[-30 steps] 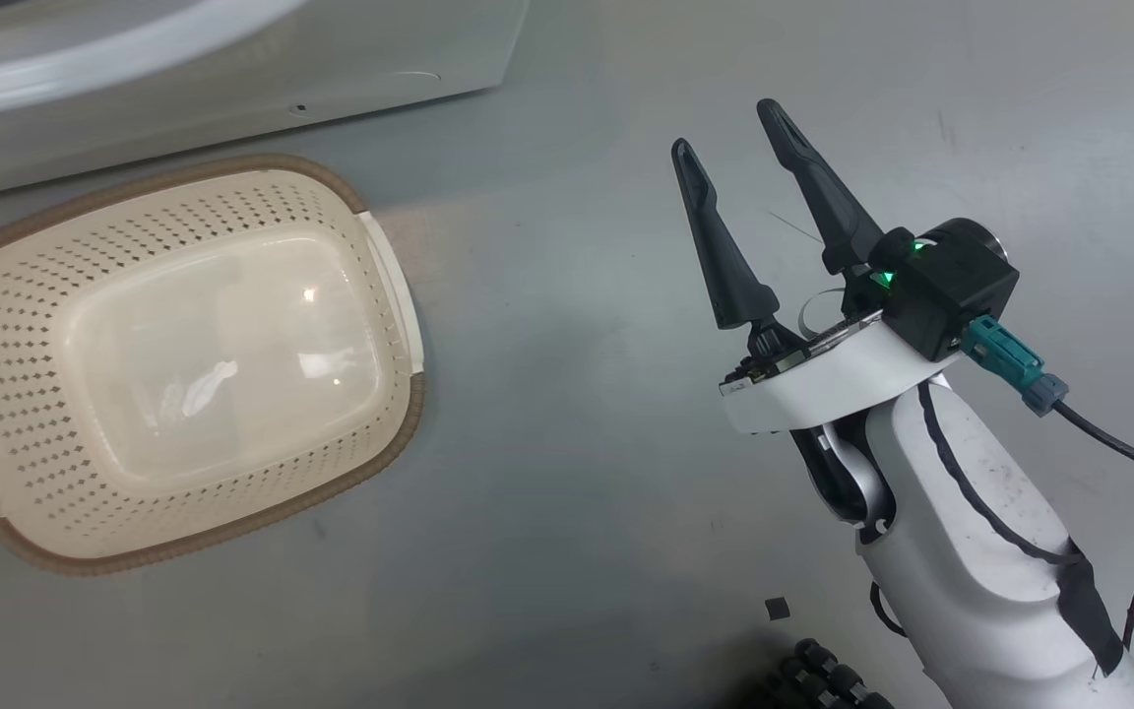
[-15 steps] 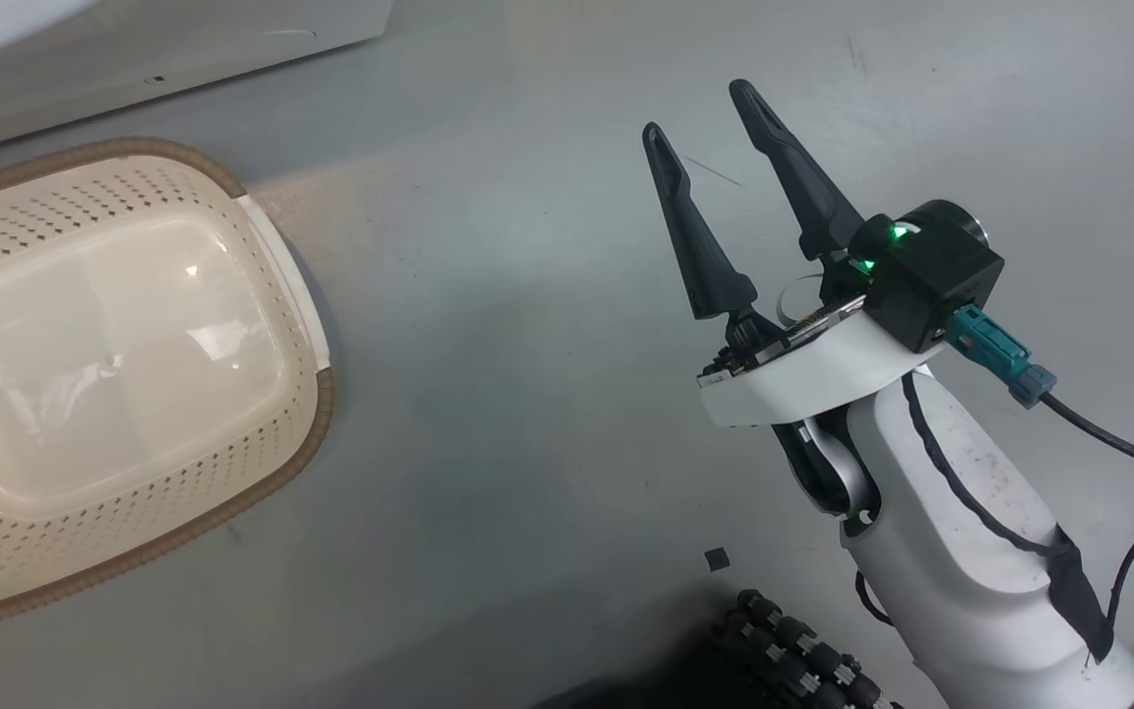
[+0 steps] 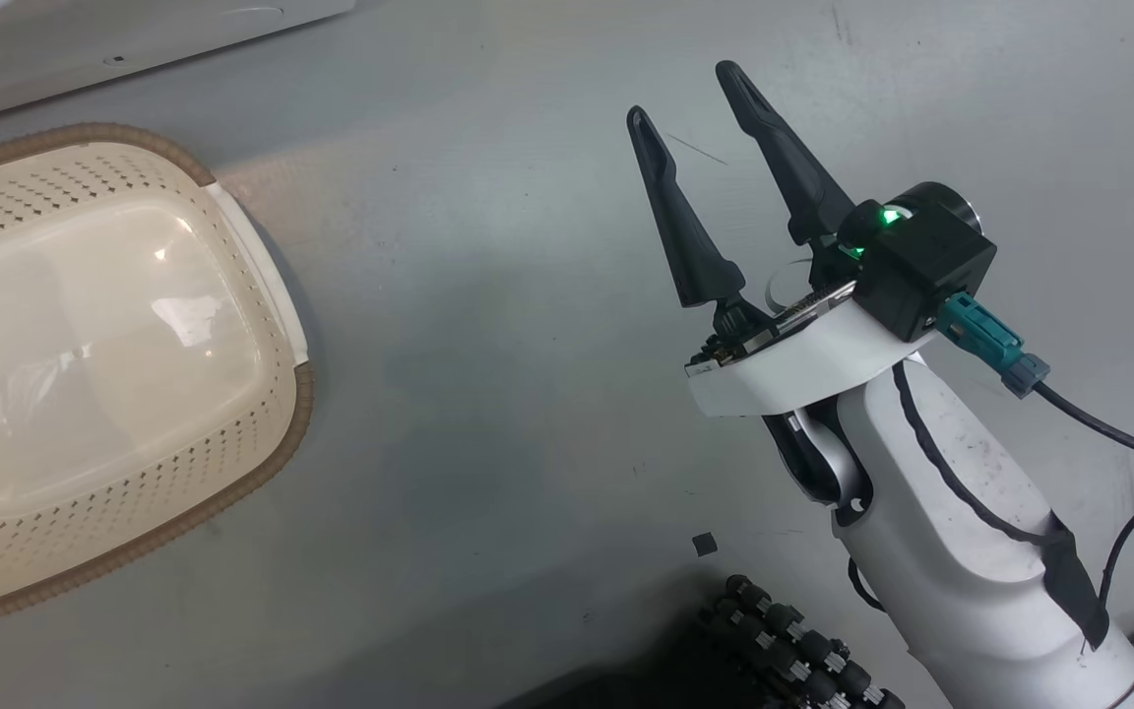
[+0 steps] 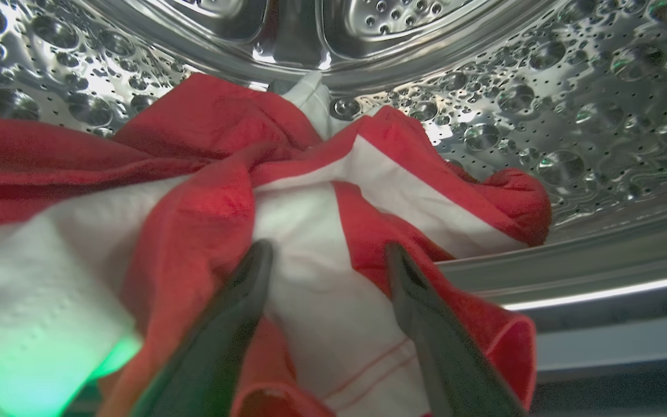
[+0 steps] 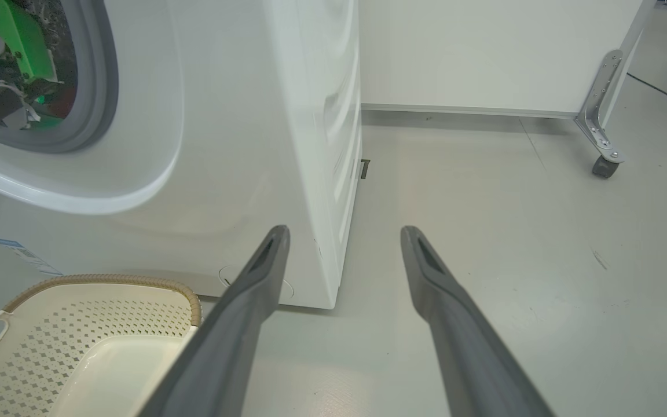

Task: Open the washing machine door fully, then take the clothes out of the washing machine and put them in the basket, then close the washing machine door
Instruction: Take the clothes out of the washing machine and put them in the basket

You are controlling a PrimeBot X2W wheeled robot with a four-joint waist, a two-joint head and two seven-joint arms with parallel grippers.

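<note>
Head camera swung right over last second: empty cream perforated plastic basket [image 3: 232, 433] now at 9 o'clock, not moved itself. Right gripper [image 3: 682, 94] spread, idle, 1 o'clock. Left gripper [image 4: 327, 255] spread astride bright red white-striped clothes [image 4: 200, 202] in steel drum [image 4: 571, 87]; likely pinch next.

Floor [image 3: 528, 414]: smooth grey concrete, lightly scuffed, carrying everything in the room.
Basket [image 3: 55, 192]: sitting upright on the floor at the left, just in front of the machine's base.
Washing machine [image 5: 241, 145]: standing on the floor at the far left.
Scrap [image 3: 704, 544]: small, black and square, lying alone on the near floor.
Caster [image 5: 603, 165]: resting on the floor at the far right.
Drum [image 4: 542, 87]: cradling the bunched red-and-white clothes [image 4: 310, 243].
</note>
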